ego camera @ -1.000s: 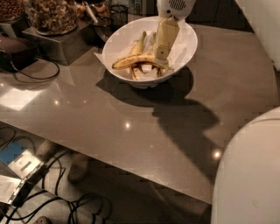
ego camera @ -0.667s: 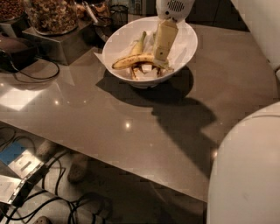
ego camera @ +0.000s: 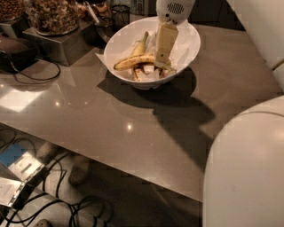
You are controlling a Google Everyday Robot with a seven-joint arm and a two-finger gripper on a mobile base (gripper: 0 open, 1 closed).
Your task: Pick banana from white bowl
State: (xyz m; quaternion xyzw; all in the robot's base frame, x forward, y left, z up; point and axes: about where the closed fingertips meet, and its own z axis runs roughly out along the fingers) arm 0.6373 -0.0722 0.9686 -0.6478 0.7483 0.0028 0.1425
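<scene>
The white bowl (ego camera: 186,46) stands at the far middle of the grey table, lined with white paper. The banana (ego camera: 132,62), curved and yellow with brown speckles, lies across the bowl's middle. Two slimmer bananas lie with it: one (ego camera: 141,43) points to the far rim, and a darker one (ego camera: 136,74) sits under the curved one. My gripper (ego camera: 161,61) reaches down into the bowl from above. Its tip is at the right end of the banana and hides that end.
A metal box (ego camera: 57,42) with jars of nuts stands far left of the bowl. A dark wire cup (ego camera: 120,13) is behind the bowl. A black cable (ego camera: 33,73) loops at the left. My white arm body (ego camera: 248,168) fills the lower right. Cables and a power strip lie on the floor.
The gripper stays down in the bowl at the banana's right end. The white arm body at the lower right has crept a little up and left.
</scene>
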